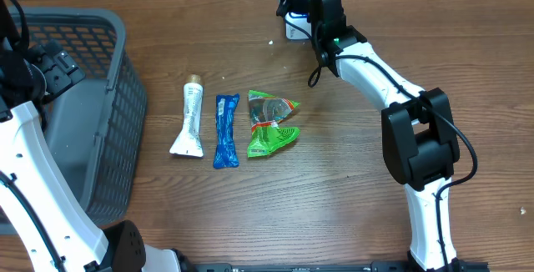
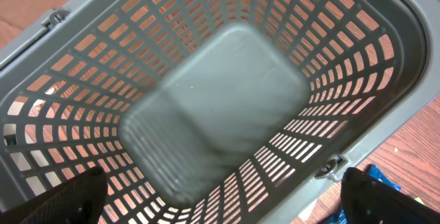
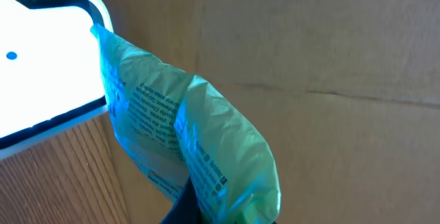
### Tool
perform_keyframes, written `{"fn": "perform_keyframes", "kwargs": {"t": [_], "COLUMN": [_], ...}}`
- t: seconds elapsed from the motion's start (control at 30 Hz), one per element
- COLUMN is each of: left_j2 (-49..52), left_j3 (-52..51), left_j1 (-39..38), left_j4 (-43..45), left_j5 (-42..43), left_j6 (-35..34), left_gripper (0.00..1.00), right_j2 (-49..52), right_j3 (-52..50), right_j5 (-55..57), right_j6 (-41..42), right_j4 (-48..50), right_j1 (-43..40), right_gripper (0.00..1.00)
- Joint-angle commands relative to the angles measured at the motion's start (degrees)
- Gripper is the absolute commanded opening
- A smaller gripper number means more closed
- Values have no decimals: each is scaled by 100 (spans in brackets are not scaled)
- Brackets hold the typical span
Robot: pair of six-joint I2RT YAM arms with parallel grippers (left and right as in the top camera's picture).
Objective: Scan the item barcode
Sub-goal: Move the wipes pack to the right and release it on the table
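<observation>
1. Risk, as I judge it: the green packet (image 3: 185,135) hangs limp and creased just beside the scanner (image 3: 41,59). Folds could hide the barcode, or the film could slip.
2. Right gripper (image 3: 184,207): pressed together, pinching the packet's lower edge.
3. Left gripper (image 2: 221,183): spread wide, empty, above the basket (image 2: 385,114).

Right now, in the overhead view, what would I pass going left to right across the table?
gray basket → white tube → blue packet → green packet
</observation>
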Motion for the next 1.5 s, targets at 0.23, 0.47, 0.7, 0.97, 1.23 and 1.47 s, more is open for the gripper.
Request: {"fn": "perform_keyframes", "kwargs": {"t": [0.23,0.47,0.7,0.97,1.23,1.47], "left_j2": [35,35,35,35,35,35], "left_j3": [-9,-9,-9,-9,-9,-9], "left_j1": [15,13,15,15,13,15], "left_j4": [-9,-9,-9,-9,-9,-9], "left_j5": [-76,-76,-76,-76,-76,-76], "left_j6": [24,24,24,24,24,24], "left_gripper": [100,100,100,100,100,100], "right_j2": [-127,-1847,-3735,-4666,-4339,-3779], "right_j3": [70,72,72,72,-723,-2273], "right_j5": [-28,-1399,-4500,-4854,-4358,-4358], "right_j6": [686,2345,4760,7941,10651,11438], "right_j4": [-306,-3565,-6446,-7646,-7628,-6492], "right_j1": [151,319,-114,-1351,-3438,-4597], "right_gripper": [4,4,4,4,4,4]}}
